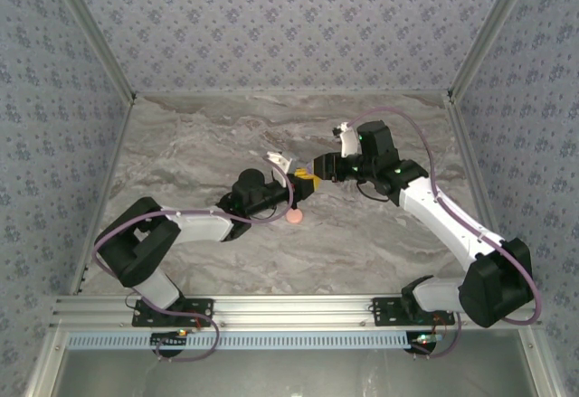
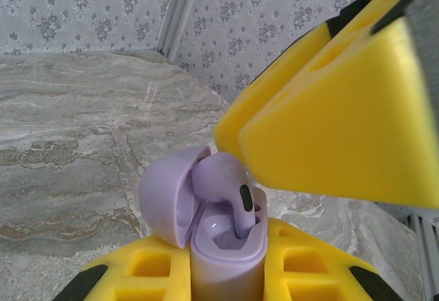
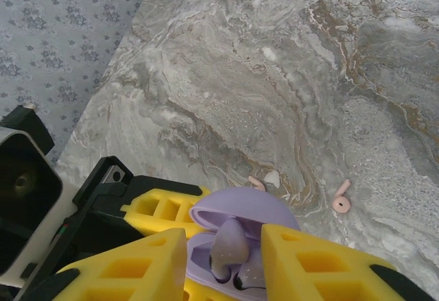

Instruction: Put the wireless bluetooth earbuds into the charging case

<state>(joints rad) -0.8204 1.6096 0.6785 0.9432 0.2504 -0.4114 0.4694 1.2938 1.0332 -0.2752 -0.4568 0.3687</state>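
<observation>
The left gripper [image 2: 226,277] clamps the open lilac charging case [image 3: 240,201], with a lilac earbud [image 2: 219,177] nearly seated inside. The right gripper [image 3: 225,238] straddles it, jaws parted. Pink earbuds [image 3: 341,198] lie loose near the middle of the tabletop [image 3: 274,75].

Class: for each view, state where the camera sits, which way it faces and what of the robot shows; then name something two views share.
Top external: above and behind the robot, facing down at the marble table; both arms show.
Left wrist: on the left arm, facing along the left end effector, shut on the open lilac case.
Right wrist: on the right arm, facing down past the right end effector at that case.
Shared: both wrist views show the case holding a lilac earbud.
</observation>
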